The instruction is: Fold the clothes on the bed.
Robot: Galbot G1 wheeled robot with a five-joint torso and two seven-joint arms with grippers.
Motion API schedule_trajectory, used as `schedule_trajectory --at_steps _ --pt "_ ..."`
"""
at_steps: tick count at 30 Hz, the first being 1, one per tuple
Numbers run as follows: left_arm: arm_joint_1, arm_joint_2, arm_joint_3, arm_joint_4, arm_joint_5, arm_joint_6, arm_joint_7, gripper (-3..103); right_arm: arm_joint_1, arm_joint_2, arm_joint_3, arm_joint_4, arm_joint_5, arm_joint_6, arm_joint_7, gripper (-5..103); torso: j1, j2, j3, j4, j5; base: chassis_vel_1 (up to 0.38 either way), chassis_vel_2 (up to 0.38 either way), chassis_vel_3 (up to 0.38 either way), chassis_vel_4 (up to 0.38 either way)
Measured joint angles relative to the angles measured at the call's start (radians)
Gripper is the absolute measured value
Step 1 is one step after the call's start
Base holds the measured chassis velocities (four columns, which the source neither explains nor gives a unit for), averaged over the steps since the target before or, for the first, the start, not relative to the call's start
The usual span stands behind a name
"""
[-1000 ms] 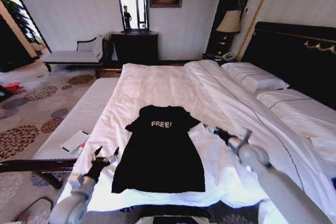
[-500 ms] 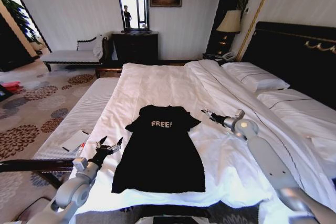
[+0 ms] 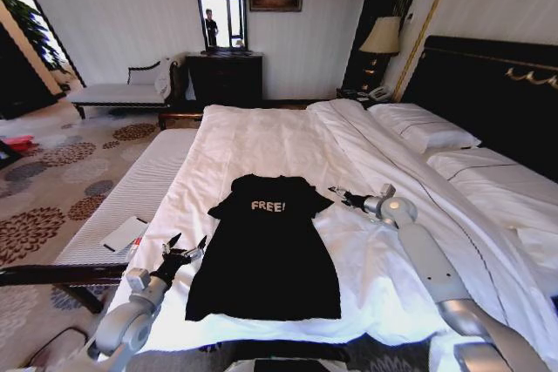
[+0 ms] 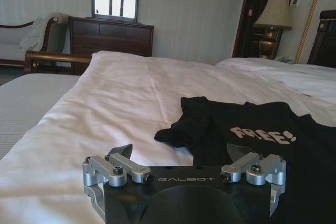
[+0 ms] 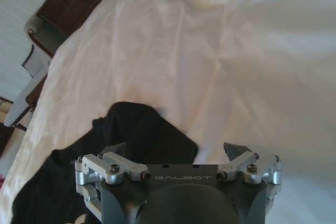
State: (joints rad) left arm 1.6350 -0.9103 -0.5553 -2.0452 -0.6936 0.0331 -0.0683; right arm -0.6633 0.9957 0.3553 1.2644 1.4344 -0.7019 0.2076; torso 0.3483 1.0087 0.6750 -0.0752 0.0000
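Clothes (image 3: 266, 250): one black T-shirt, lying flat and face up on the white duvet of the bed (image 3: 261, 141), near the foot edge, hem toward the robot, collar and white "FREE!" lettering toward the far side. Sleeves spread to either side, fabric mostly smooth; nothing folded yet. Left gripper (image 3: 184, 252) hovers low over the duvet just beside the shirt's left edge, near the lower half of the garment, fingers spread apart and holding nothing. In the left wrist view the left gripper (image 4: 184, 157) faces across the shirt, with the left sleeve and the lettering ahead of it. Right gripper (image 3: 342, 196) sits just beside the right sleeve, fingers likewise released and empty; right wrist view has the sleeve's dark cloth directly ahead of the right gripper (image 5: 176, 151). Judgement: the arms flank the shirt on opposite sides so each can pinch its own edge, which suits a two-handed fold. Neither gripper touches fabric as far as can be told.
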Motion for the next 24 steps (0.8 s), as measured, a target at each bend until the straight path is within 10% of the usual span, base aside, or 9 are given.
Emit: schedule_trajectory --at_steps 24 --pt "-0.008 -0.007 0.004 0.015 -0.001 -0.004 0.0 100 0.042 0.08 -0.026 -0.054 -0.046 0.007 -0.014 100 0.0 0.0 0.0 0.0001 -0.0001 0.0 0.0 0.0 0.0"
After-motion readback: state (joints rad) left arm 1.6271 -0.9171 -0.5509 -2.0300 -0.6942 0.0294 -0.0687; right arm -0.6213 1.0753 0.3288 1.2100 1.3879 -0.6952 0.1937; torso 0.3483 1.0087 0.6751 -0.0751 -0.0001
